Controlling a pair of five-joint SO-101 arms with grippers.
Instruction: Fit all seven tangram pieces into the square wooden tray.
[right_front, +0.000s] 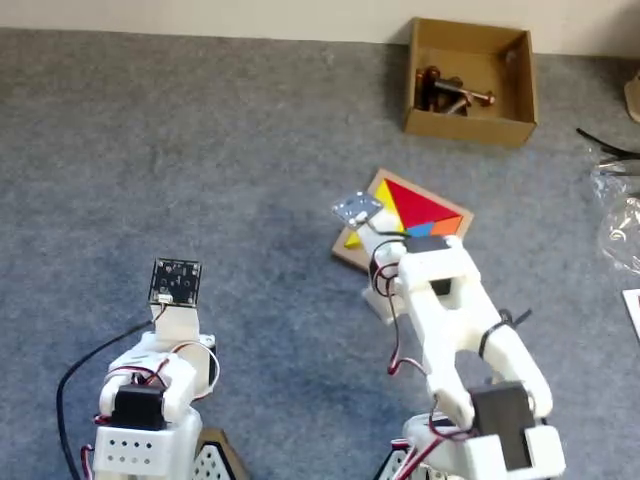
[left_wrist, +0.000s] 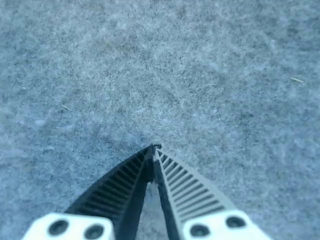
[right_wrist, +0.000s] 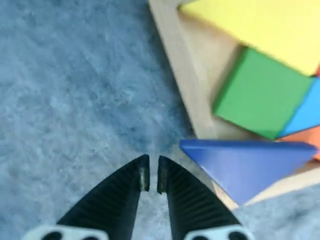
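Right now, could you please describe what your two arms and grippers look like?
Both arms are white plastic with black motor blocks; the left arm trails a black cable, the right arm red and black wires. The left gripper and right gripper have black, ribbed, tapering fingers on white mounts.

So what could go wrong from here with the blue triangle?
The blue triangle lies across the rim of the tray, not seated, so a push could slide it onto the carpet or tip it. The right gripper sits outside the rim, beside it; a nudge there might shift the tray instead.
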